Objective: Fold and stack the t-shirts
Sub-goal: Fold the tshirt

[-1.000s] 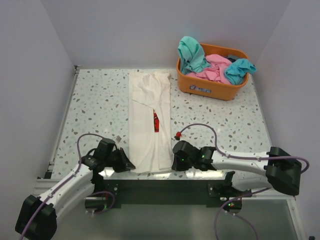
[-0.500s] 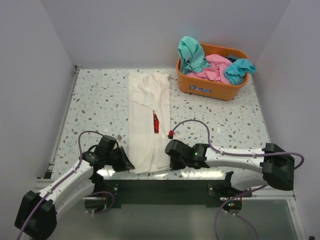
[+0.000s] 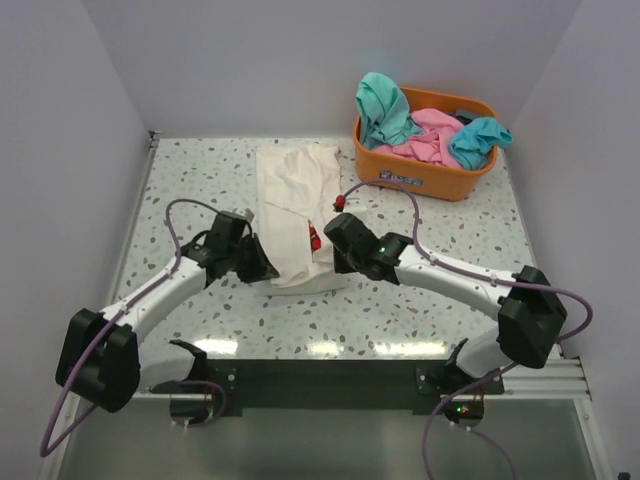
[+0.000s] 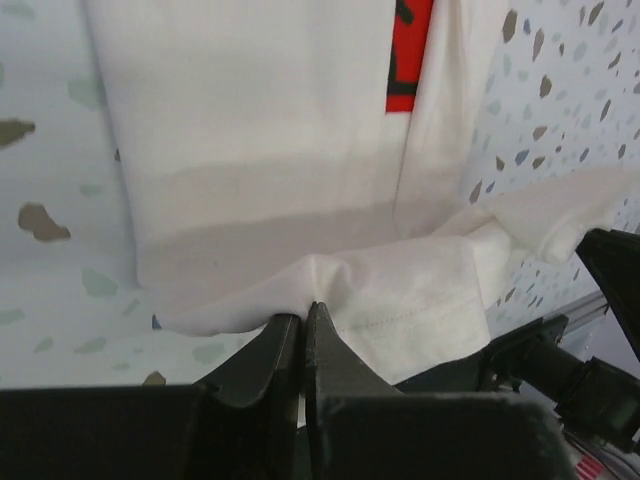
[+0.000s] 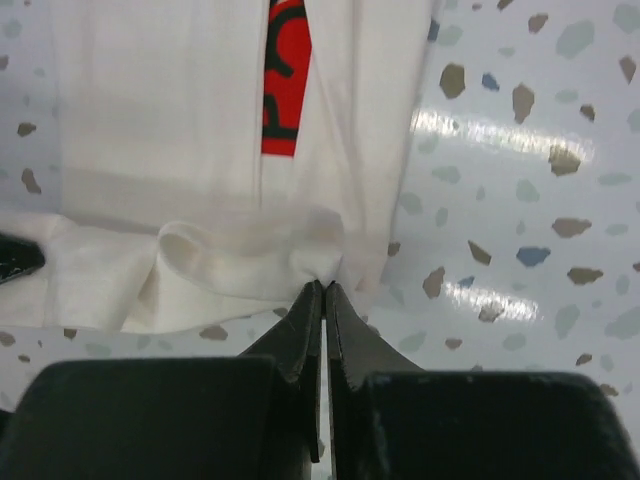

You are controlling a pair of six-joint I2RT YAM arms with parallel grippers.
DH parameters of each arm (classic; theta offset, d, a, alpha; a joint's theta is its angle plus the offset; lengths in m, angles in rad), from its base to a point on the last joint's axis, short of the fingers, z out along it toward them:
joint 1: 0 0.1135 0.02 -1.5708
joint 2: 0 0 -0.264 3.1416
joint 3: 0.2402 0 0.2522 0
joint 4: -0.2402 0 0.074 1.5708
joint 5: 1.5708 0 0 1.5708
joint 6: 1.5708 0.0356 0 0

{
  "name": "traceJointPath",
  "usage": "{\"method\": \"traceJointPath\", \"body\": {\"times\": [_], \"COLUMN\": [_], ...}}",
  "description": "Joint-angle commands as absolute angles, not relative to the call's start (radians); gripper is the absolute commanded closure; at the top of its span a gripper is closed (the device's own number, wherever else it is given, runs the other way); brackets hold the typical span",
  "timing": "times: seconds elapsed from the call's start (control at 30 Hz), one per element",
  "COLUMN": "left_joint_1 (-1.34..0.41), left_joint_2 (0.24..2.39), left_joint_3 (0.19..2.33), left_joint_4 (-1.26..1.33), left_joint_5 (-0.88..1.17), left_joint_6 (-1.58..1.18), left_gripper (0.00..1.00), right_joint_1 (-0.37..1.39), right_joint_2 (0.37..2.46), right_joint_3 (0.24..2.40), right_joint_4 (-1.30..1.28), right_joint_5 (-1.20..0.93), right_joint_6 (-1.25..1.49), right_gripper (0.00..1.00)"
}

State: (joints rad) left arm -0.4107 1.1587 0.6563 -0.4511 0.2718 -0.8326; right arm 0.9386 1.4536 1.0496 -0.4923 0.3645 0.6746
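The cream-white t-shirt (image 3: 295, 200) with a red print lies as a long strip on the speckled table, its near end lifted and carried over the rest. My left gripper (image 3: 262, 270) is shut on the hem's left corner (image 4: 330, 285). My right gripper (image 3: 337, 262) is shut on the hem's right corner (image 5: 320, 265). The red print (image 4: 408, 60) shows past the folded edge in both wrist views (image 5: 285, 75). Teal (image 3: 380, 105) and pink (image 3: 428, 135) t-shirts lie heaped in the basket.
An orange plastic basket (image 3: 420, 170) stands at the table's back right corner. White walls close the table on the left, back and right. The right arm's cable (image 3: 400, 195) loops above the table near the basket.
Both grippers have moved from the table's near edge toward the back, carrying the shirt's hem with them. The shirt's near end now starts to fold over.
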Motion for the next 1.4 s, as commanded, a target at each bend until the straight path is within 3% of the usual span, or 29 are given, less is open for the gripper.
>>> {"method": "traceJointPath", "body": {"times": [0.0, 0.33, 0.87, 0.9, 0.97, 1.03, 1.1, 1.13, 1.17, 1.2, 1.27, 1.37], "left_joint_1": [-0.387, -0.288, -0.184, -0.181, -0.172, -0.164, -0.158, -0.156, -0.155, -0.155, -0.155, -0.156], "left_joint_2": [1.262, 1.563, 1.822, 1.831, 1.847, 1.836, 1.812, 1.801, 1.789, 1.775, 1.724, 1.657], "left_joint_3": [0.805, 1.055, 1.203, 1.207, 1.210, 1.206, 1.204, 1.204, 1.203, 1.200, 1.175, 1.126], "left_joint_4": [-0.364, -0.330, -0.244, -0.251, -0.241, -0.227, -0.222, -0.225, -0.235, -0.239, -0.247, -0.252], "left_joint_5": [0.216, 0.224, 0.288, 0.308, 0.331, 0.331, 0.310, 0.304, 0.286, 0.272, 0.250, 0.213], "left_joint_6": [-0.763, -0.693, -0.707, -0.707, -0.710, -0.722, -0.729, -0.730, -0.735, -0.733, -0.733, -0.730], "left_gripper": [1.00, 1.00, 1.00, 0.94, 0.65, 0.47, 0.32, 0.14, 0.07, 0.00, 0.00, 0.00], "right_joint_1": [0.884, 0.712, 0.578, 0.575, 0.569, 0.569, 0.568, 0.568, 0.569, 0.569, 0.571, 0.569], "right_joint_2": [1.520, 1.749, 2.011, 2.020, 2.046, 2.057, 2.056, 2.046, 2.039, 2.028, 1.984, 1.912], "right_joint_3": [1.156, 1.391, 1.563, 1.574, 1.591, 1.604, 1.624, 1.631, 1.631, 1.628, 1.606, 1.534], "right_joint_4": [-0.411, -0.348, -0.209, -0.209, -0.215, -0.224, -0.244, -0.253, -0.267, -0.271, -0.270, -0.262], "right_joint_5": [0.391, 0.276, 0.109, 0.098, 0.058, 0.055, 0.031, 0.020, 0.005, 0.002, -0.026, -0.066], "right_joint_6": [0.566, 0.444, 0.302, 0.295, 0.275, 0.262, 0.253, 0.253, 0.256, 0.259, 0.278, 0.301], "right_gripper": [1.00, 1.00, 1.00, 1.00, 1.00, 0.77, 0.63, 0.57, 0.52, 0.46, 0.35, 0.11]}}
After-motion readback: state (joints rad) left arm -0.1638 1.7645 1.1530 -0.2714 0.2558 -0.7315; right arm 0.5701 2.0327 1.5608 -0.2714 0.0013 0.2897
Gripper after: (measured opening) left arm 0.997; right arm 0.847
